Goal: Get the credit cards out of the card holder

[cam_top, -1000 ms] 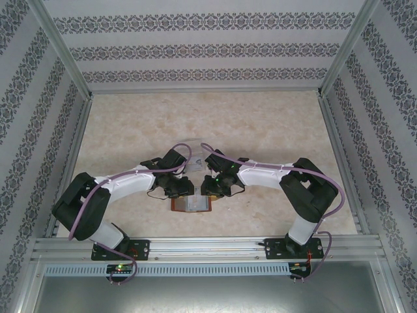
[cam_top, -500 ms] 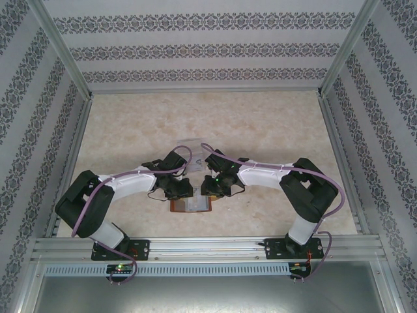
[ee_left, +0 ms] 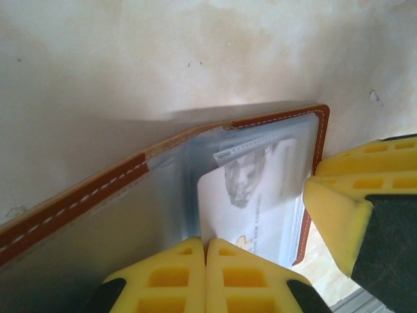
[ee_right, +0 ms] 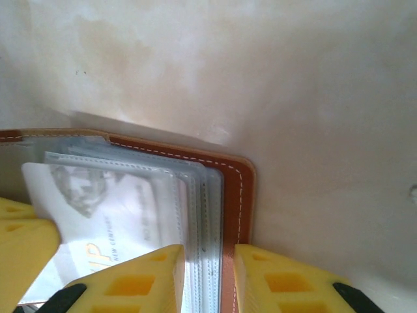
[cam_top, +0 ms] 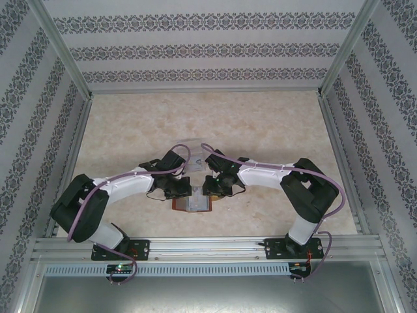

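Brown card holder on beige table, left tool, right tool on it

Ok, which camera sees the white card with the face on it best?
The right wrist view: the white card is big and sharp, face and lettering plain. The left wrist view shows the card big too, but blurrier. From the top camera it is a tiny pale patch in the card holder.

Card holder cropped, credit card print blurred
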